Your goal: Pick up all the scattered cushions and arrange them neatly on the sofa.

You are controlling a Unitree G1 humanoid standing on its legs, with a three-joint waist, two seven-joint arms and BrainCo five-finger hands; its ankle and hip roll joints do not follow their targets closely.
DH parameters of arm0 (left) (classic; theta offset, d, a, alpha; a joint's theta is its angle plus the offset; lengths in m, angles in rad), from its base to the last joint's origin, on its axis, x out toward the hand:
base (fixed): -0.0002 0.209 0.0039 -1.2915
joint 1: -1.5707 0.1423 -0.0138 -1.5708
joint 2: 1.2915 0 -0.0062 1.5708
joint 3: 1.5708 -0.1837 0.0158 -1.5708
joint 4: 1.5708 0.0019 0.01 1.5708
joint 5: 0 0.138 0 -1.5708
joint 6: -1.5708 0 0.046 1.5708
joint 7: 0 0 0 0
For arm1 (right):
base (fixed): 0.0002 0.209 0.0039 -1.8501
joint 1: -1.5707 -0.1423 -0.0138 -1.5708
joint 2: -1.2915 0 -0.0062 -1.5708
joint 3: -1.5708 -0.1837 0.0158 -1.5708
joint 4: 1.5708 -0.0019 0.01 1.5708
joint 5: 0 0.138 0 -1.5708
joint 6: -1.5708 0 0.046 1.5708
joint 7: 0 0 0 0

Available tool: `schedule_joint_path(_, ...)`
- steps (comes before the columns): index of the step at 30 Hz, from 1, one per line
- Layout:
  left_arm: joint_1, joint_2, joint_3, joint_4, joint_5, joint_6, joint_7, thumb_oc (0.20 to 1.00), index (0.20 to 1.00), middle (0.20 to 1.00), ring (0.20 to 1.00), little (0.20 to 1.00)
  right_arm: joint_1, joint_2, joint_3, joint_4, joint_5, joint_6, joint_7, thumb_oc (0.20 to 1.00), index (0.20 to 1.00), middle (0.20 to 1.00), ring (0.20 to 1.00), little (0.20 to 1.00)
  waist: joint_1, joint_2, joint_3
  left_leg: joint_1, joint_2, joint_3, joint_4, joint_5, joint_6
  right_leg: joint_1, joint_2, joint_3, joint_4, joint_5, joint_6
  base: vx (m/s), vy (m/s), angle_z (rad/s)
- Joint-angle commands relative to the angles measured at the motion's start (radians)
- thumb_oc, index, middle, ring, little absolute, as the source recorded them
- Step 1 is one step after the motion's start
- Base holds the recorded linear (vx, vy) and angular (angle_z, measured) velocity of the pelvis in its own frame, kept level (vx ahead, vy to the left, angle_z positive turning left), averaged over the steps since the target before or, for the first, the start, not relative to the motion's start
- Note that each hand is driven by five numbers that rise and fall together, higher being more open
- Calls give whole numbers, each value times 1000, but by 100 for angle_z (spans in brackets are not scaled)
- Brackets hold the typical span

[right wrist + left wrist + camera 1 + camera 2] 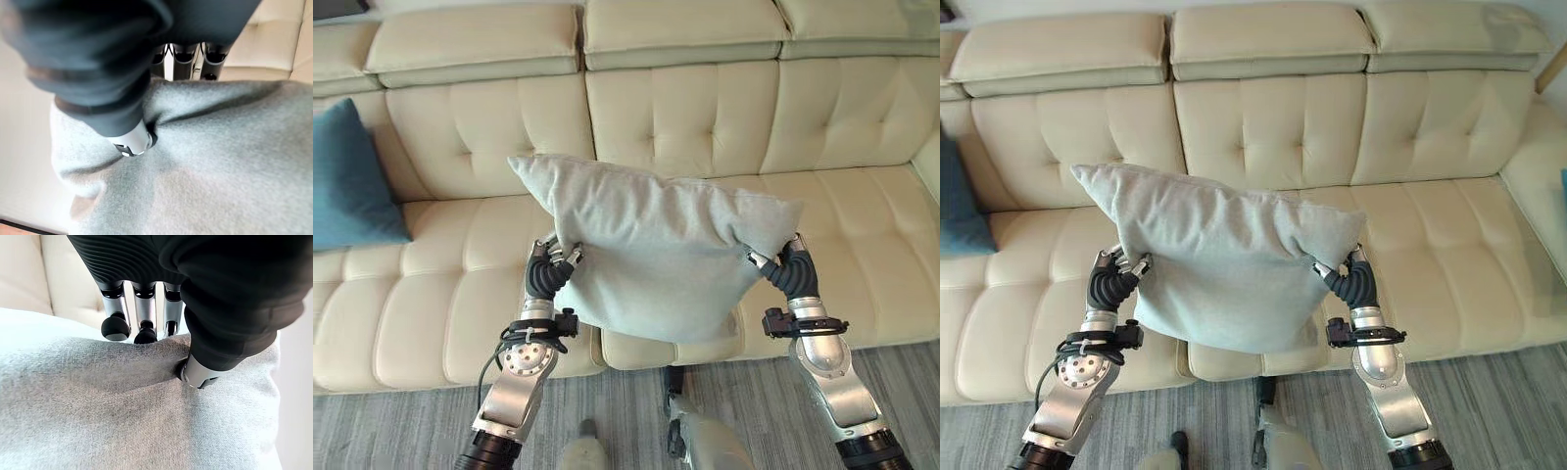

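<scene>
A pale grey cushion [656, 250] hangs in the air in front of a cream leather sofa [724, 117], gripped at its left and right edges by the robot. The left hand [551, 266] pinches the cushion's left edge, fingers [115, 323] behind the fabric and thumb [198, 372] pressed into its near face, the cloth creased between them. The right hand [790, 264] clamps the right edge the same way, its thumb [132, 142] dug into a fold of fabric with the fingers curled round the far side. The cushion is held above the near edge of the sofa's middle seat, its top left corner tilted up towards the backrest and its lower edge sagging between the two hands. A teal cushion [347, 181] leans upright against the backrest at the sofa's far left, well apart from the grey one. Grey striped carpet [636, 421] lies in front of the sofa.
</scene>
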Motion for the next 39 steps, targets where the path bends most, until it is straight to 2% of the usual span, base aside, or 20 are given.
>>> schedule_joint_path(1,-45,45,48,-106,-10,-107,13,200,200,200,200,200,-43,1,-18,-115,41,-114,-1,200,200,200,200,200,-5,-30,-32,-57,-51,38,-101,-24,57,79,-29,26,57,-197,128,132,-1,22)
schedule_joint_path(3,-46,44,43,-104,-7,-100,17,200,200,200,200,200,-52,-3,-15,-111,34,-112,-13,200,200,200,200,200,7,-16,-32,-76,-22,29,-223,48,54,92,-15,26,52,-205,132,137,58,2)
schedule_joint_path(4,-61,43,35,-96,-2,-94,23,200,200,200,200,200,-62,-5,-15,-100,25,-111,-36,200,200,200,200,200,17,-1,-25,-97,5,44,-331,134,38,110,-3,21,50,-226,126,127,60,-2)
schedule_joint_path(5,-63,43,34,-95,-1,-95,24,200,200,200,200,200,-63,-5,-15,-98,24,-112,-37,200,200,200,200,200,17,-1,-25,-94,5,44,-339,139,37,110,-3,22,50,-227,125,150,87,-6)
schedule_joint_path(6,-62,42,29,-89,-4,-96,22,200,200,200,200,200,-59,-6,-13,-102,10,-106,-33,200,200,200,200,200,12,11,-37,-54,28,58,-416,155,26,112,9,26,55,-240,129,105,80,-24)
schedule_joint_path(10,-67,41,14,-74,-1,-95,21,200,200,200,200,200,-59,-5,-9,-103,1,-102,-34,200,200,200,200,200,4,19,-53,-18,27,76,-461,162,16,111,5,33,54,-237,131,89,87,-37)
schedule_joint_path(13,-79,44,1,-57,-1,-87,23,200,200,200,200,200,-84,-3,4,-93,-20,-89,-43,200,200,200,200,200,9,13,-55,10,22,91,-480,158,22,109,-3,48,51,-231,134,55,86,10)
schedule_joint_path(16,-110,47,-10,-33,4,-88,38,200,200,200,200,200,-142,-2,17,-76,-55,-80,-71,200,200,200,200,200,17,5,-41,4,17,100,-468,147,28,86,-13,55,59,-226,139,-36,30,-12)
schedule_joint_path(20,-252,51,-52,24,25,-97,115,200,200,200,200,200,-345,-4,62,-23,-111,-66,-158,200,200,200,200,200,34,-5,33,-98,3,95,-388,130,40,-21,-32,66,142,-229,134,-192,11,-10)
schedule_joint_path(23,-440,82,-75,92,66,-103,196,200,200,200,200,200,-563,-32,112,62,-143,-52,-234,200,200,200,200,200,48,-9,81,-220,-1,84,-284,103,47,-163,-41,72,259,-240,127,-165,9,4)
schedule_joint_path(24,-574,110,-90,138,89,-101,250,200,200,200,200,200,-710,-78,135,120,-171,-39,-283,200,200,200,200,200,54,-11,98,-280,-2,77,-222,80,51,-221,-47,76,312,-254,128,-87,11,8)
schedule_joint_path(25,-583,110,-90,143,90,-103,251,200,200,200,200,200,-719,-79,136,126,-171,-41,-285,200,200,200,200,200,54,-10,100,-289,-2,76,-221,86,52,-229,-46,76,312,-248,128,-74,8,12)
schedule_joint_path(27,-787,136,-127,238,109,-97,328,200,200,200,200,200,-935,-130,178,225,-192,-24,-346,200,200,200,200,200,57,-14,124,-371,-6,64,-152,60,50,-302,-54,79,369,-265,134,-52,-4,9)
schedule_joint_path(29,-892,145,-148,298,108,-92,361,200,200,200,200,200,-1046,-150,198,285,-201,-12,-380,200,200,200,200,200,56,-16,142,-422,-6,54,-112,49,48,-352,-57,84,402,-269,137,-42,-5,3)
schedule_joint_path(31,-939,155,-155,325,108,-90,374,200,200,200,200,200,-1098,-160,209,318,-203,-10,-396,200,200,200,200,200,55,-18,148,-449,-9,52,-96,43,48,-375,-57,83,414,-272,139,-20,3,5)
schedule_joint_path(34,-1116,203,-201,455,85,-82,402,200,200,200,200,200,-1263,-181,264,445,-184,6,-437,200,200,200,200,200,43,-20,172,-547,-16,40,-42,28,51,-465,-67,88,455,-277,147,-9,6,3)
schedule_joint_path(38,-1220,231,-244,564,73,-70,416,200,200,200,200,200,-1338,-163,312,554,-149,7,-449,200,200,200,200,200,39,-22,179,-589,-22,36,-31,23,55,-505,-70,85,463,-278,153,3,3,1)
schedule_joint_path(39,-1288,241,-268,638,58,-62,423,200,200,200,200,200,-1388,-145,339,627,-123,9,-457,200,200,200,200,200,37,-20,187,-612,-22,32,-31,24,56,-527,-74,82,462,-273,158,0,0,0)
